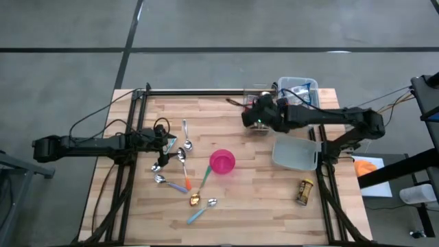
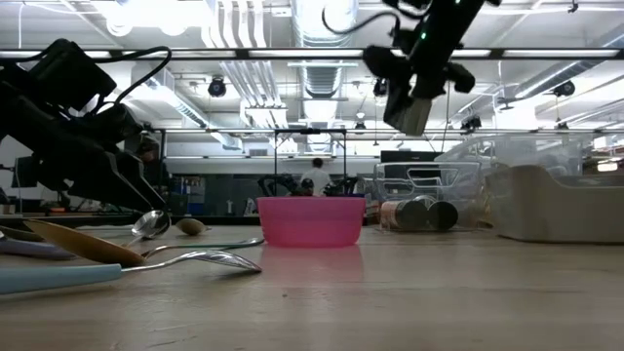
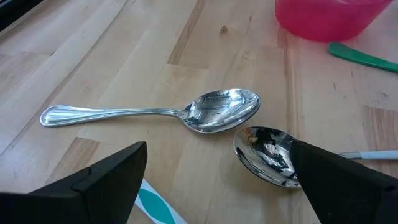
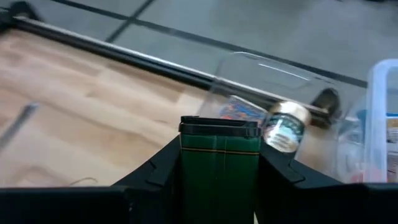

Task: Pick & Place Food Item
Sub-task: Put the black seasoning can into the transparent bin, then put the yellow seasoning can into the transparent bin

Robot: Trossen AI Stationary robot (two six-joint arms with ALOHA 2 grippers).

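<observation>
A dark green rectangular tin with a rimmed lid sits between the fingers of my right gripper. That gripper hangs high over the table's far middle, just in front of a clear container. In the low view the tin is well above the pink bowl. My left gripper stands open low over the spoons at the table's left, touching none of them. My right gripper pinches the tin's two narrow sides between its two fingers, and the lidded end sticks out past the fingertips. The fingers slant down from the table's right side. The tin is lifted clear of the table and tilted.
Several spoons lie around the pink bowl. The clear container at the far edge holds a small jar. A blue-rimmed tub and a pale tub stand at the right, and a jar lies nearer.
</observation>
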